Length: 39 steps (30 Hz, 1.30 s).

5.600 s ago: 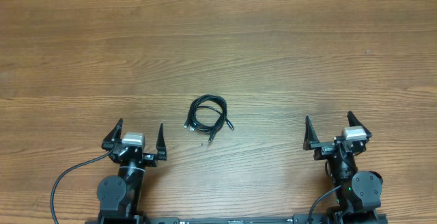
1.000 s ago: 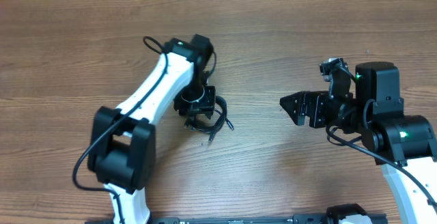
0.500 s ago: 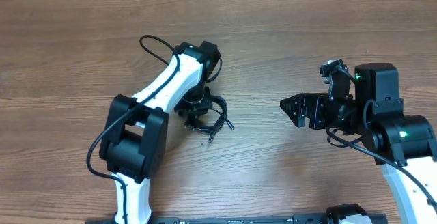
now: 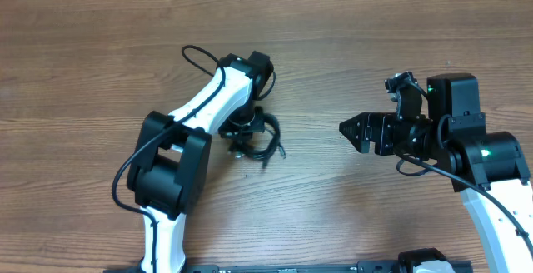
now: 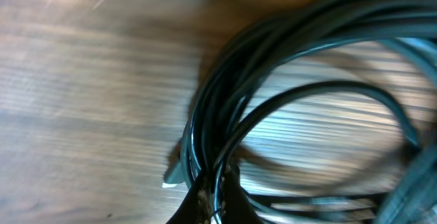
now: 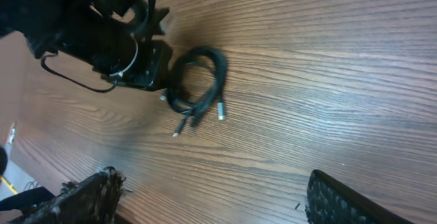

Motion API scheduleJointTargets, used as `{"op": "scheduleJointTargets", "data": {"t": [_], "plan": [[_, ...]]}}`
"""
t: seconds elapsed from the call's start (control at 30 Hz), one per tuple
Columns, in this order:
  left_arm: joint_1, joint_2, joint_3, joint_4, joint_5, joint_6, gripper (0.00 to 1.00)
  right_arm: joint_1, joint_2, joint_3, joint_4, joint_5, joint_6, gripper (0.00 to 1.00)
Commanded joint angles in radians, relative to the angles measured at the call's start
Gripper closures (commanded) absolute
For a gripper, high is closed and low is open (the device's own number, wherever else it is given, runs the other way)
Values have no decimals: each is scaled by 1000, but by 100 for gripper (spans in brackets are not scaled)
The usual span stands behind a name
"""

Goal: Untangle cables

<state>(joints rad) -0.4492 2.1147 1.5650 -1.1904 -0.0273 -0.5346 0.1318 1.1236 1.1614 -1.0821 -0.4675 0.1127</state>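
Observation:
The cables [image 4: 268, 142] are thin black cords coiled in one small bundle at mid-table. My left gripper [image 4: 245, 139] reaches down onto the bundle's left side. In the left wrist view the looped cables [image 5: 208, 121] fill the right side of the frame, and the left gripper [image 5: 213, 203] is shut, pinching several strands between its dark fingertips. A silver plug [image 5: 175, 175] lies beside them. My right gripper [image 4: 350, 131] hovers to the right of the coil, pointing at it, apart from it. From the right wrist, the cables [image 6: 205, 80] lie ahead and the right gripper [image 6: 215, 200] stands open with nothing between its fingers.
The wooden table [image 4: 400, 48] runs out on all sides. The left arm [image 4: 204, 98] arches over the table left of the coil. Its own thick black cable [image 4: 196, 55] loops above its wrist. The right arm's body [image 4: 475, 152] stands at the right.
My left gripper has closed on the cable bundle, and its arm has shifted slightly right. The right gripper has edged a little left, still open.

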Motion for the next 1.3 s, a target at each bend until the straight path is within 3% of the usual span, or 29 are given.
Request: {"op": "scheduleJointTargets", "data": {"t": [0.0,0.23,0.5,0.7,0.87,1.1,1.27], "plan": [[-4,-199,80,50,182,126,96,0,4,24,15,-50,23,17],[-5,-436,82,103,353,144,96,0,59,24,51,-51,168,25],[-4,-453,82,137,516,288,96,0,189,24,76,-146,179,27],[-1,-453,82,160,519,264,96,0,261,23,33,-163,190,30],[-1,-453,82,156,519,266,96,10,308,22,36,-163,62,29],[-1,-452,81,139,514,293,96,11,386,22,37,-163,22,29],[-6,-431,80,114,423,257,96,11,391,22,40,-153,-2,26]]}}
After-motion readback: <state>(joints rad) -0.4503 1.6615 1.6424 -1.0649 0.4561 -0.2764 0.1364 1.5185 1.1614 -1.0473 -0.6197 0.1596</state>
